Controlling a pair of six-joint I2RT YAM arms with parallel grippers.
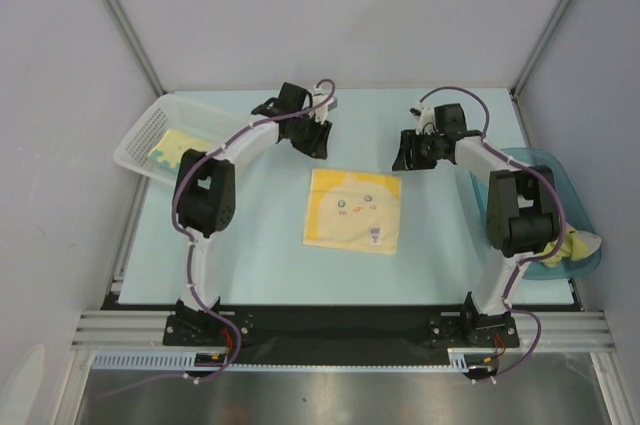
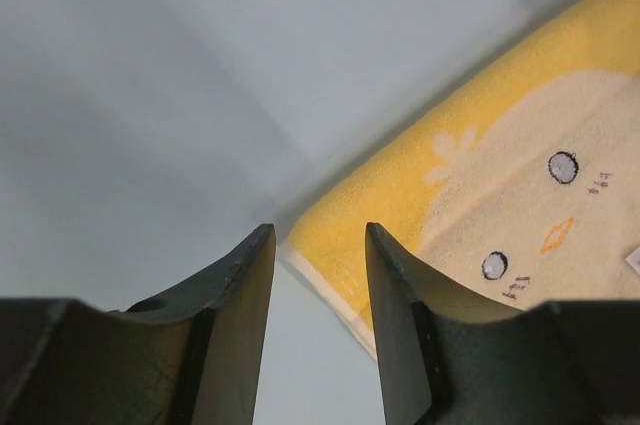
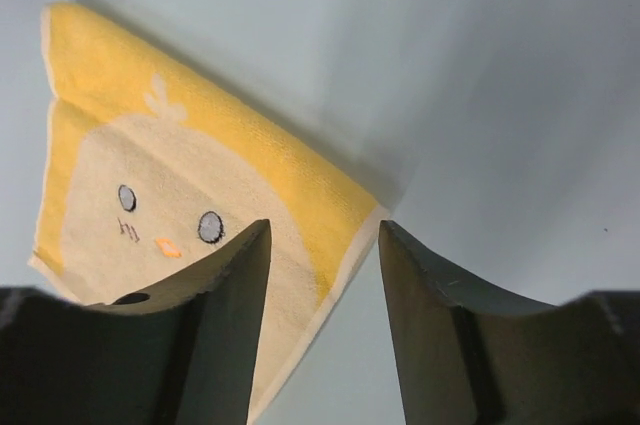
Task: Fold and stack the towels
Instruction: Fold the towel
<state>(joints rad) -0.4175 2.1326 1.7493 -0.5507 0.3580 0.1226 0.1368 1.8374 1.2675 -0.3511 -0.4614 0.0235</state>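
Top external alone shows the bench [image 1: 250,245], a basket [image 1: 135,135] outside the left pincer [image 1: 310,135], a tub [image 1: 530,156] outside the right pincer [image 1: 410,153], the chick towel [image 1: 353,208] flat between them. Wrist views show both spread, empty, each above a towel corner.

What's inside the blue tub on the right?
One crumpled olive-yellow towel shows at the near right rim of the blue tub. The right arm covers most of the tub's interior, so any other towels there cannot be seen.

worktop [image 1: 260,245]: pale blue, carrying three things
centre: chick-face towel [image 1: 353,209] lying flat
left edge: white mesh basket [image 1: 138,137] sitting
right edge: blue tub [image 1: 530,157] sitting
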